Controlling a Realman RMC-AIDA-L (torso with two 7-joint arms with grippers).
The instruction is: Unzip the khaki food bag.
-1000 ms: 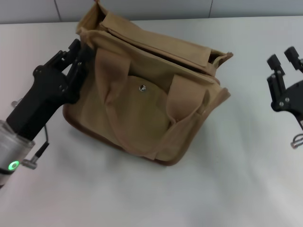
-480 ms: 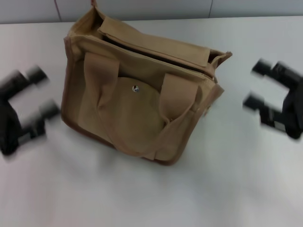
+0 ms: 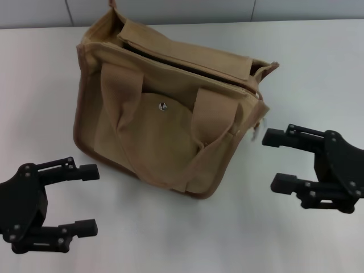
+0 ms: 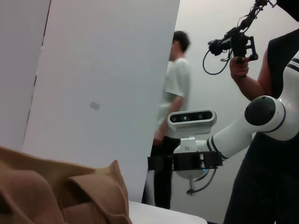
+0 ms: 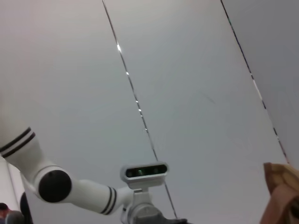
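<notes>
Head view: boxy tan canvas food bag point(image 3: 170, 119) with wide strap handles sits mid white worktop point(image 3: 318, 74), top gaping. Left end effector point(image 3: 86, 200) near its front-left, fingers spread, empty. Right end effector point(image 3: 274, 160) just beside right corner, fingers spread, empty.
Left wrist view: bag fabric point(image 4: 60, 196), bystanders behind.
Right wrist view: bag corner point(image 5: 282, 193), wall.

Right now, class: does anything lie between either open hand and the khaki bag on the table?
Nothing visible does. The left hand and right hand flank the bag with only bare table between, neither touching it.
</notes>
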